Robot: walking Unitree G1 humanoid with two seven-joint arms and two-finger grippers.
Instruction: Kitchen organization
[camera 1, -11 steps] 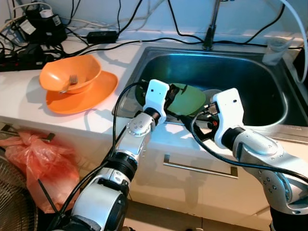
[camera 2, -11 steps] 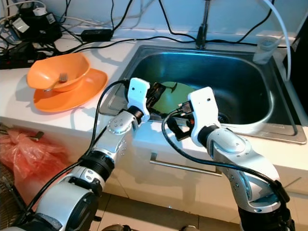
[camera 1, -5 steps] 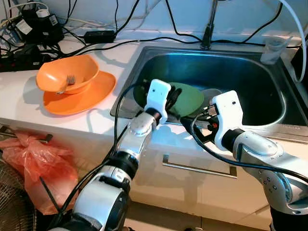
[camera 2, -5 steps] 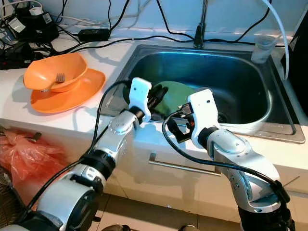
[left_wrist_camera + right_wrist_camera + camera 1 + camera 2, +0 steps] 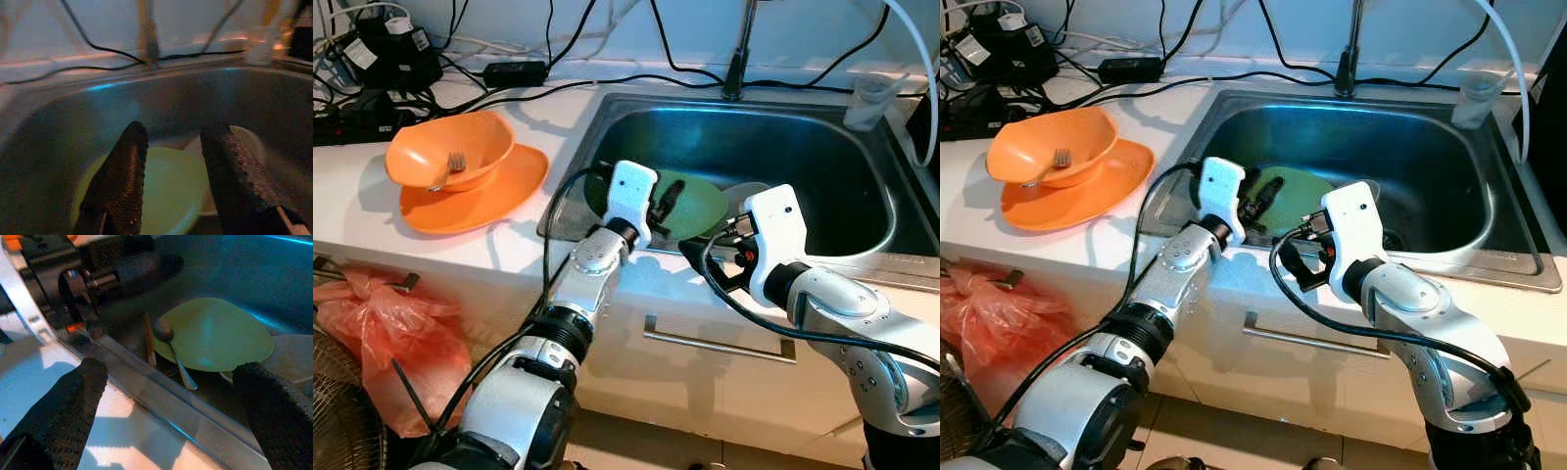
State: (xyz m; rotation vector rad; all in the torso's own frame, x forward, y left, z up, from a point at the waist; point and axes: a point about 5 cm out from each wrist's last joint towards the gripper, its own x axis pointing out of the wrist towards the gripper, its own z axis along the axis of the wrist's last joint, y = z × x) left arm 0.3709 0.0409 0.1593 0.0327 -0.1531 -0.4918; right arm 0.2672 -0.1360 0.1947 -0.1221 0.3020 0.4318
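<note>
From the head views, the left gripper (image 5: 664,203) reaches over the near rim of the sink (image 5: 862,250) above the green plate (image 5: 700,201) lying in the basin, while the right gripper (image 5: 732,253) hovers at the front edge just beside it. In the left wrist view the left gripper's fingers (image 5: 122,181) are spread apart, holding nothing, above the plate. In the right wrist view the right gripper's fingers (image 5: 73,406) are also wide apart, and a spoon (image 5: 173,355) and what may be a chopstick (image 5: 149,340) lie at the plate's edge; closing there could pinch the cutlery and let the plate slip.
</note>
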